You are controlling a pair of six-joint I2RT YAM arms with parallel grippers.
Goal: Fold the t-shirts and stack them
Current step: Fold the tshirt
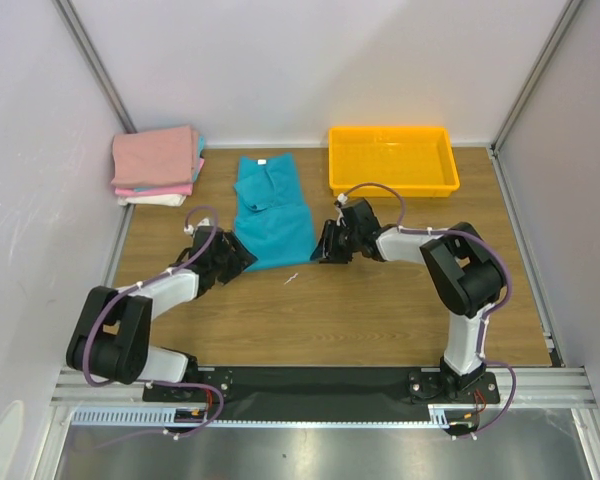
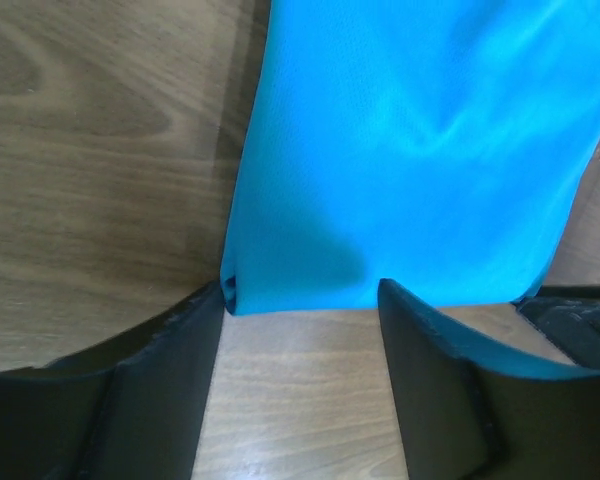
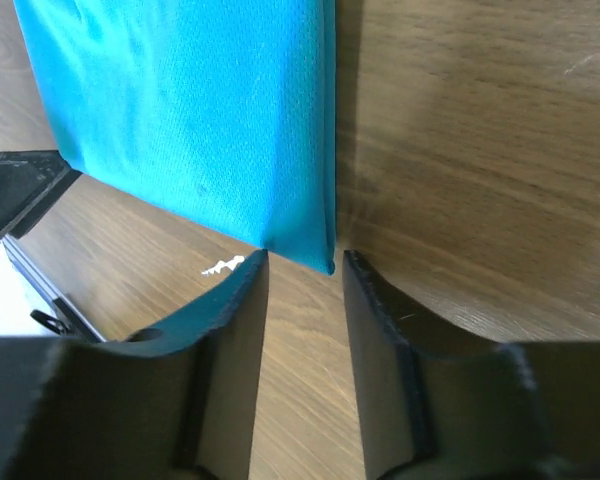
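While the blue shirt [image 1: 270, 212] lay folded lengthwise mid-table [image 1: 380, 310], both grippers sat low at its near hem. Left gripper [image 2: 300, 295]: fingers spread, hem edge between them, nothing pinched. Right gripper [image 3: 305, 260]: fingers slightly parted, the shirt's near-right corner at their tips. Folded pile [image 1: 157, 165] at far left.

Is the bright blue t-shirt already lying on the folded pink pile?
No, the bright blue t-shirt lies on the wooden table, apart from the folded pink pile to its left.
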